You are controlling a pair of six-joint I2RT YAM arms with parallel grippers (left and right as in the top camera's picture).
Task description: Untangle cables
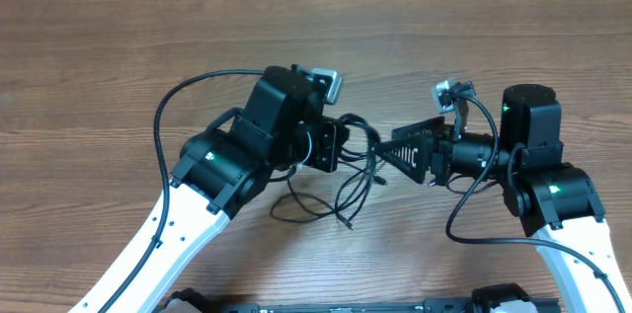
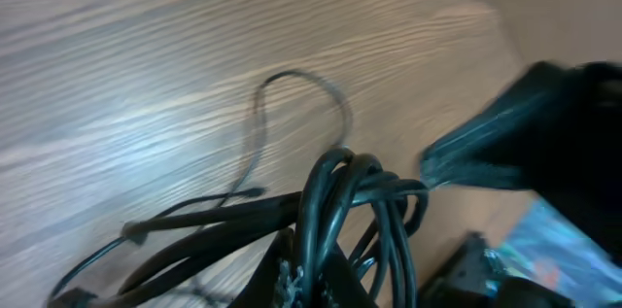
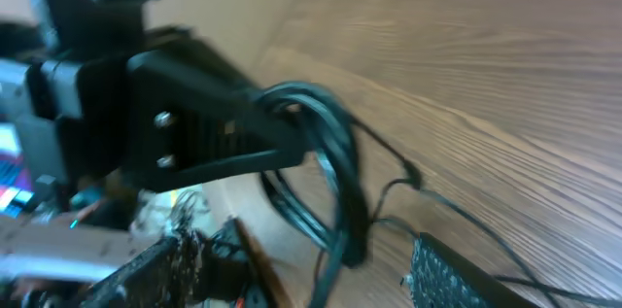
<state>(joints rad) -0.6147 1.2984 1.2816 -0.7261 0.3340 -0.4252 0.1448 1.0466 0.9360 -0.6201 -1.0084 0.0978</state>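
Note:
A tangle of thin black cables (image 1: 341,195) hangs above the wooden table between the two arms, with loops trailing toward the front edge. My left gripper (image 1: 346,143) is shut on a bunch of cable loops (image 2: 330,191), which rise from between its fingers (image 2: 301,274). My right gripper (image 1: 387,151) faces it from the right and stands open. In the right wrist view the cables (image 3: 335,172) hang from the left gripper (image 3: 194,133) and pass down between my right gripper's (image 3: 301,279) spread fingers (image 3: 457,274), untouched by either pad.
Thicker black wires of the arms arc over the table: one behind the left arm (image 1: 163,116), one in front of the right arm (image 1: 464,219). Bare wood table (image 1: 316,37) stretches behind both grippers.

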